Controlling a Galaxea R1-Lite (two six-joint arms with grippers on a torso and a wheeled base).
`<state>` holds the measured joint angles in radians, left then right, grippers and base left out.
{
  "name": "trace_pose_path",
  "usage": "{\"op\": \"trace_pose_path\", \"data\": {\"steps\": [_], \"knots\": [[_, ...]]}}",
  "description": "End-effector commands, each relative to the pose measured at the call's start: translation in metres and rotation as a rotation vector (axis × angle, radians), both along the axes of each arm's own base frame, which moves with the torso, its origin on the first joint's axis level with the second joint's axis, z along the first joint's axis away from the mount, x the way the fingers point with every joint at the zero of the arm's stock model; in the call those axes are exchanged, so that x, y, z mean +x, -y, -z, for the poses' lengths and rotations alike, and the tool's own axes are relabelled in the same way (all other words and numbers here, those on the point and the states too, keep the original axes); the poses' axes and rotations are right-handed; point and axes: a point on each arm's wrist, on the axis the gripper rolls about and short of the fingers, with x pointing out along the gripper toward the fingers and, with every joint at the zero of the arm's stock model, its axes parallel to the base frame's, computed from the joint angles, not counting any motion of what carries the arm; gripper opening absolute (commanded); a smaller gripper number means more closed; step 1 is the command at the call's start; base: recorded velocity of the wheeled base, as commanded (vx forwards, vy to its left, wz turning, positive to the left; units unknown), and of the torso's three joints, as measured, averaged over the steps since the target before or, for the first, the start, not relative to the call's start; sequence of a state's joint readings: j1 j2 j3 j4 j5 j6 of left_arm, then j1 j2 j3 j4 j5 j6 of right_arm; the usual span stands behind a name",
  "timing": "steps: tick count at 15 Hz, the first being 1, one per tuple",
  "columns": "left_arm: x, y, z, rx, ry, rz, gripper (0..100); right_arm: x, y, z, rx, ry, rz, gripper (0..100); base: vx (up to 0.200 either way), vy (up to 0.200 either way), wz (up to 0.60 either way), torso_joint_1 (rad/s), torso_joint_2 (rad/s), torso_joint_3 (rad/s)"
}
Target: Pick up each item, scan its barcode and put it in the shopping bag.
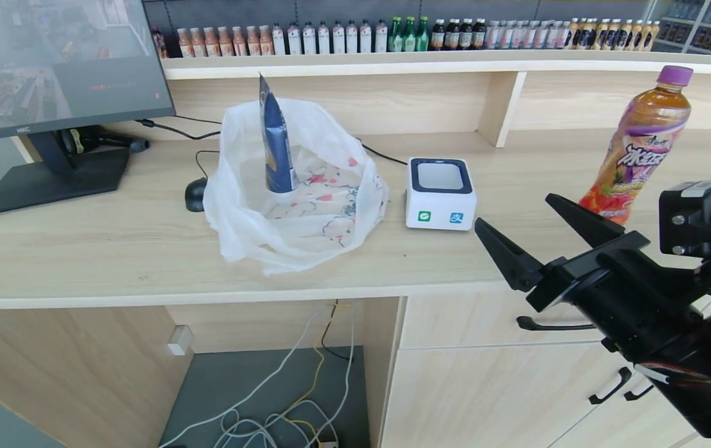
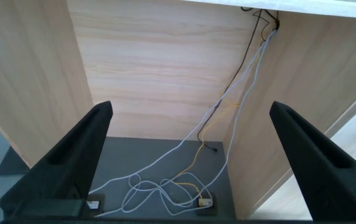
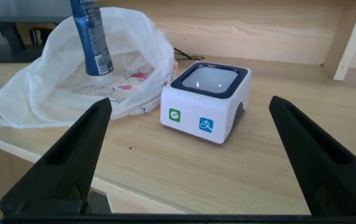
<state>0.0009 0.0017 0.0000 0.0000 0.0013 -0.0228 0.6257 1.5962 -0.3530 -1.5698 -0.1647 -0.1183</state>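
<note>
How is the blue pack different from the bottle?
The pack sits inside the bag; the bottle stands on the bare counter, to the right of the scanner. The pack is dark blue and flat with a pointed top; the bottle is round, holds an orange-brown drink and has a purple cap. Both stand on end.

Light-wood counter (image 1: 112,249): monitor (image 1: 50,62) on its left end, raised shelf (image 1: 355,62) with bottle row (image 1: 392,34) behind it, drawers (image 1: 486,373) below right, loose cables (image 2: 165,190) on grey floor (image 1: 237,379) in its open bay.
</note>
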Motion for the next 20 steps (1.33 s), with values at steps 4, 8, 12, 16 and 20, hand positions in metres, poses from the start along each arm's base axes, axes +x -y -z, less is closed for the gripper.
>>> {"op": "trace_pose_path", "data": {"steps": [4,8,12,16,20], "knots": [[0.0000,0.0000,0.0000,0.000,0.000,-0.001,100,0.0002,-0.0001,-0.0002,-0.004,0.004,0.003,100,0.000,-0.200,0.00,0.002,0.00,0.002],[0.0000,0.0000,0.0000,0.000,0.000,-0.001,100,0.0002,-0.0001,0.0008,-0.007,0.000,0.003,100,0.000,-0.200,0.00,0.000,0.00,0.002],[0.0000,0.0000,0.0000,0.000,0.000,-0.001,100,0.0007,0.0003,-0.0006,-0.003,0.005,0.006,100,0.000,-0.200,0.00,0.007,0.00,0.002],[0.0001,0.0000,0.0000,0.000,-0.001,-0.001,100,0.0024,-0.0009,0.0009,-0.007,0.000,0.006,100,0.000,-0.200,0.00,0.002,0.00,0.002],[0.0000,0.0000,0.0000,0.000,0.000,-0.001,100,0.0032,-0.0023,0.0065,-0.021,-0.020,0.003,100,0.000,0.000,0.00,0.000,0.00,0.000]]}}
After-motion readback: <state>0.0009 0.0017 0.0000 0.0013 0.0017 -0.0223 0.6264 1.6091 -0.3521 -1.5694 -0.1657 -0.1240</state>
